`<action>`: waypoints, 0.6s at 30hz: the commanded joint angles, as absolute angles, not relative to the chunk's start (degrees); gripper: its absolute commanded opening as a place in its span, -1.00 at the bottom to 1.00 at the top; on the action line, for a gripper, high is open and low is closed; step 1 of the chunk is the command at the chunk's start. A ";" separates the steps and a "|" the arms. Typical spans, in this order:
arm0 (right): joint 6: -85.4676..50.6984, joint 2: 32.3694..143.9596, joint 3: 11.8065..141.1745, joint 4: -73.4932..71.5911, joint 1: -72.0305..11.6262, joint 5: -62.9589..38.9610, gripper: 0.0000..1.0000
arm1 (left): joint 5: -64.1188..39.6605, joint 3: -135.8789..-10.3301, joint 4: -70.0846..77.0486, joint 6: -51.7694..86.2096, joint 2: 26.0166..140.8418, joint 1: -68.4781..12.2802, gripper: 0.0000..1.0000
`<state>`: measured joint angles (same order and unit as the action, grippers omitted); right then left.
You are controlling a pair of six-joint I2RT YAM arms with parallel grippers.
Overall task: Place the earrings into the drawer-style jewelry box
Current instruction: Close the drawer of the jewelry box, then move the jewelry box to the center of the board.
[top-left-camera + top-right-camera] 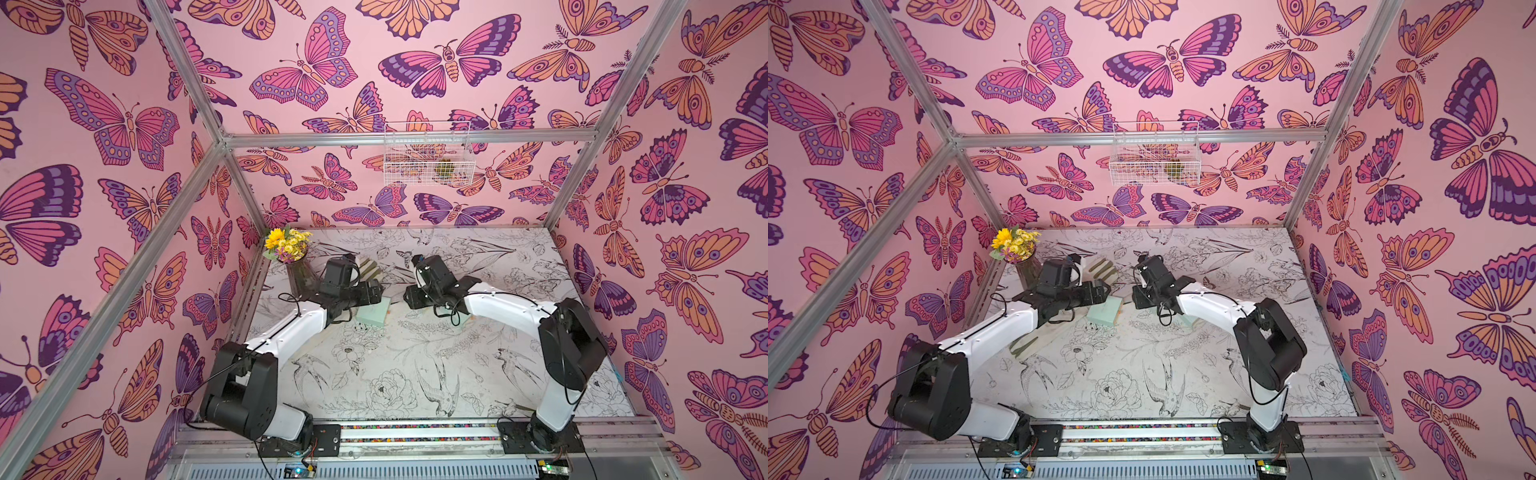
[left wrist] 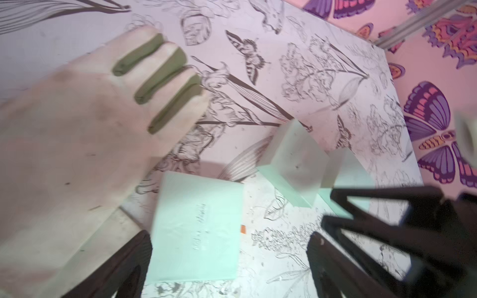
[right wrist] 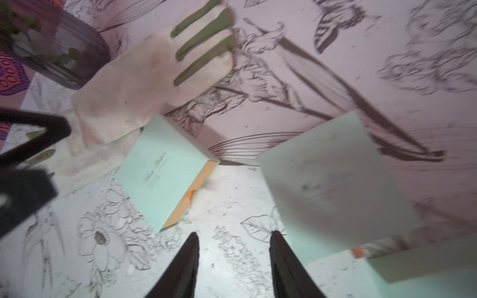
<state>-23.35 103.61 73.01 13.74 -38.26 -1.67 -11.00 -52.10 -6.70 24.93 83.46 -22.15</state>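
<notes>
1. Both top views show the printed tabletop [image 1: 395, 374] that carries everything. A vase of yellow flowers [image 1: 297, 276] stands at its far left corner.
2. A cream glove [image 2: 77, 129] with green stripes between its fingers lies flat between the vase and the box, fingers toward the far edge.
3. The left gripper [image 2: 229, 237] hangs above the box with its jaws spread wide. In the left wrist view the box shows between the fingers, with a clear gap on one side.
4. The right gripper [image 3: 235, 233] has its jaws moderately apart over bare tabletop, with nothing between them.
5. The mint jewelry box [image 1: 372, 314] sits flat, left of the tabletop's centre, between the two grippers. Its lid looks nearly square, so no long axis can be named.
6. A second mint box [image 3: 335, 185] near the right gripper is too blurred to tell its pose.
7. The orange drawer front [image 3: 191, 196] is pushed in flush and faces the right edge, toward the right gripper.
8. A small orange tab [image 2: 243, 229] sticks out from that front.
9. Faint script lettering [image 2: 201, 224] crosses the lid but is too pale to read.
</notes>
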 commanded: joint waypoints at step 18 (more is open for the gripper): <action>-12.86 121.76 91.99 24.62 -22.87 -21.61 0.16 | -7.11 -51.37 -3.89 21.45 84.53 -30.15 0.99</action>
